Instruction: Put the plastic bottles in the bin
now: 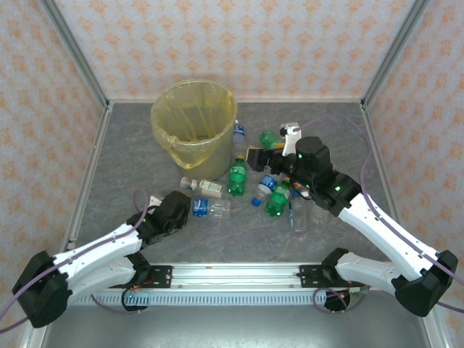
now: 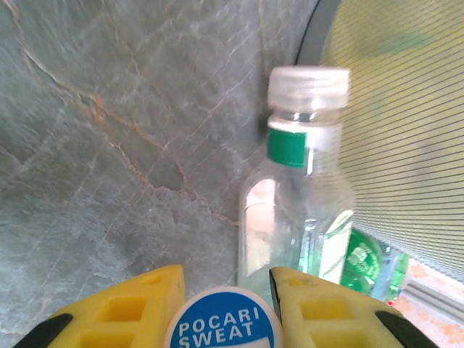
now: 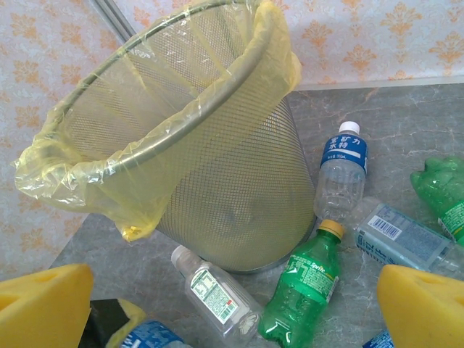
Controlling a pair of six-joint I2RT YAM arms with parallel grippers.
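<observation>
Yellow-bagged round mesh bin looks empty; small plastic bottles litter the grey surface toward five o'clock; left gripper pinches one blue-capped clear bottle; right gripper spread wide.

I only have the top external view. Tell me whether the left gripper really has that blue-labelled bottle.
Observer: In the left wrist view the left gripper is shut, its yellow fingers on either side of a blue Pocari Sweat cap.
Operator: Give me what lies straight ahead of it.
Observer: A clear bottle with a white cap and a green neck band, close beside the bin.
Operator: Now the right gripper.
Observer: In the right wrist view the right gripper is wide open and holds nothing. A yellow-capped Sprite bottle lies ahead of it.
</observation>
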